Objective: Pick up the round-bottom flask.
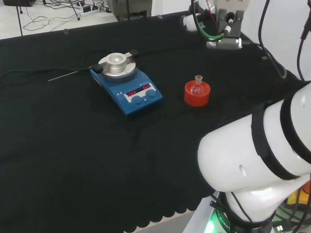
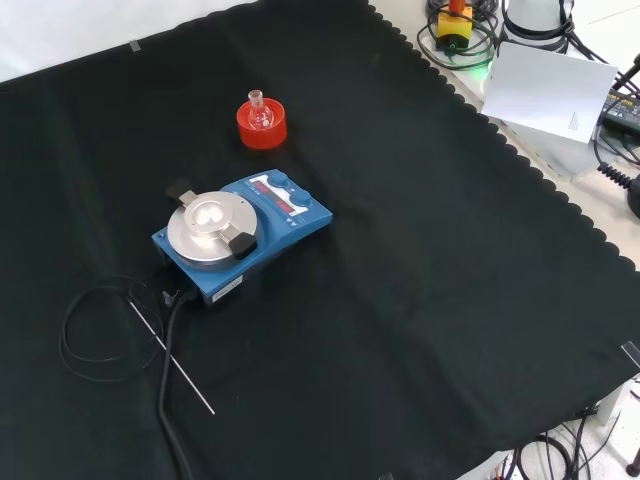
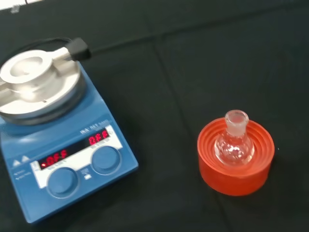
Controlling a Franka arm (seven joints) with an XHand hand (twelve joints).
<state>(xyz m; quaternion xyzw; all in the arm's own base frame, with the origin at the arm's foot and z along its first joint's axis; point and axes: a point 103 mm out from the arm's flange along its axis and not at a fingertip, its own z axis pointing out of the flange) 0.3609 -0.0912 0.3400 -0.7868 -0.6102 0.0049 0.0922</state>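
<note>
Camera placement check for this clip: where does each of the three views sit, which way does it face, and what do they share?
Head view: behind and above the arm's base, looking over the white arm link at the bench.
Front view: opposite, looking down on the black cloth.
Wrist view: above the bench, looking down.
All three share the round-bottom flask on its red stand and the blue hotplate.

Even bright light, soft shadows, slight wrist view blur

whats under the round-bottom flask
A red ribbed ring stand sits under the round-bottom flask, which rests upright in its centre. The flask's bottom and the black cloth beneath the stand are covered.
</note>
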